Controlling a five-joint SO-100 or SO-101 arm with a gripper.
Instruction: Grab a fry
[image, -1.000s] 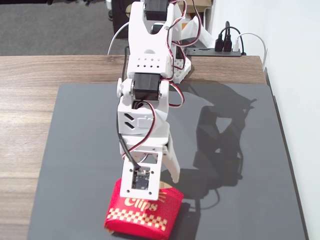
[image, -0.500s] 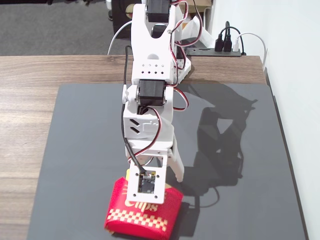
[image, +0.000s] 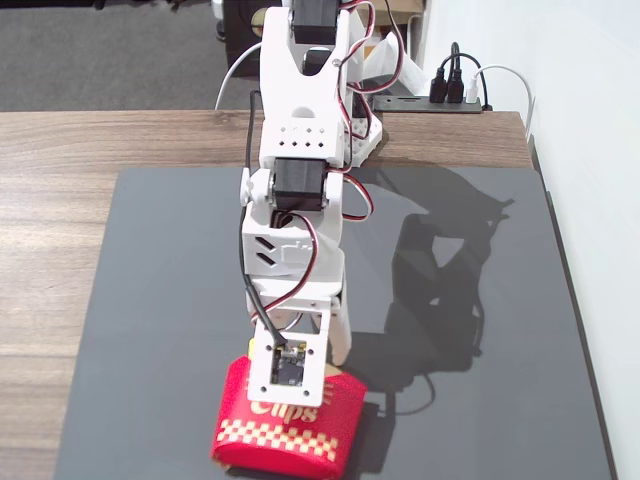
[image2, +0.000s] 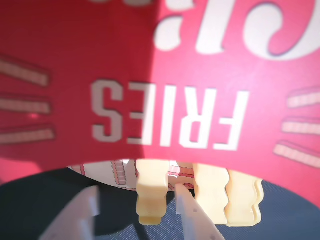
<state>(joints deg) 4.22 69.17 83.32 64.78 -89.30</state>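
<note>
The red "Fries Clips" carton (image2: 165, 70) fills the wrist view, its lettering upside down. Several pale yellow ridged fries stick out of its mouth toward the camera. One fry (image2: 150, 197) juts out, and two more (image2: 227, 200) lie to its right. My gripper (image2: 136, 194) is open at the carton's mouth. That fry lies between the jaws, close to the right finger (image2: 192, 215), with a wide gap to the left finger (image2: 75, 217). In the fixed view the arm's wrist (image: 290, 365) leans over the carton (image: 285, 430) and hides one fingertip and most of the fries.
The carton lies on a dark mat (image: 480, 400) on a wooden table (image: 50, 250), near the mat's front edge. A power strip with plugs (image: 450, 95) sits at the back right, and a white wall runs along the right.
</note>
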